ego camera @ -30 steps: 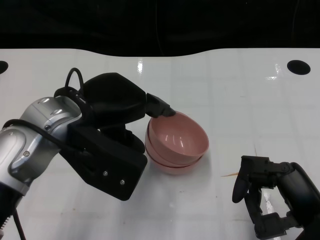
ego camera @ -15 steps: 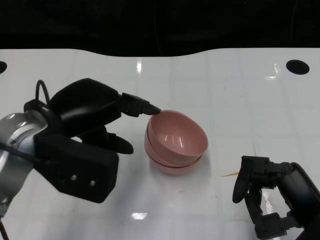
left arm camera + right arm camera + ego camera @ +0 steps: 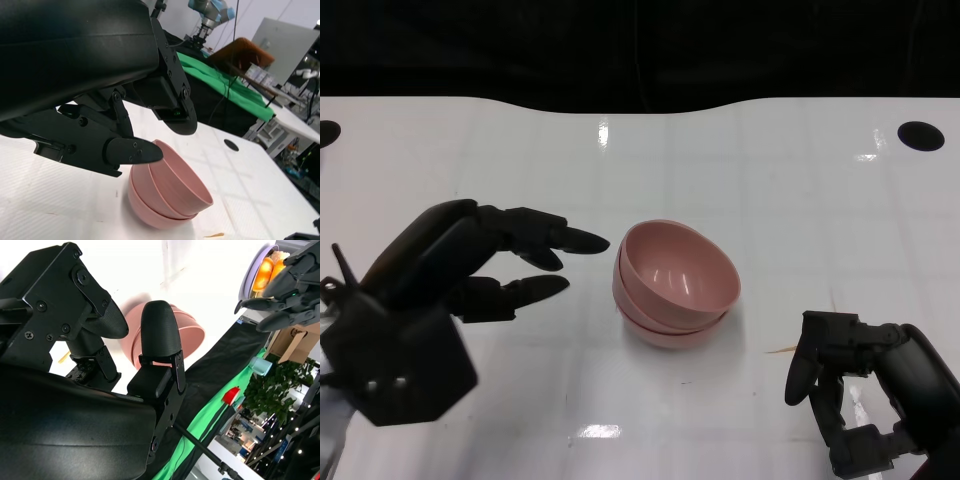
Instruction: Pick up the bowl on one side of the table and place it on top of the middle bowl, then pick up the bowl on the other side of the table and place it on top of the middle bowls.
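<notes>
The white table (image 3: 800,180) takes up nearly everything in front of the robot, glossy, with a dark hole near its far right corner. Next in size is the left hand (image 3: 450,275), hanging low over the table's left half with its fingers (image 3: 555,238) spread and reaching toward the middle, nothing in them; it holds no bowl. The right hand (image 3: 865,395) sits at the near right edge, fingers curled loosely inward and empty as far as I can see, held still above the table. Between them, a little nearer the left hand, stands the stack of pink bowls (image 3: 675,285): the top bowl (image 3: 678,275) is nested in the ones beneath but sits tilted, its mouth tipped toward the right and the far side. From the left wrist view the fingertips lie just beside the stack's rim, apart from it. By my reckoning both side bowls are already on the stack, so any straightening would fall to the left hand, whose fingers point right at it.
</notes>
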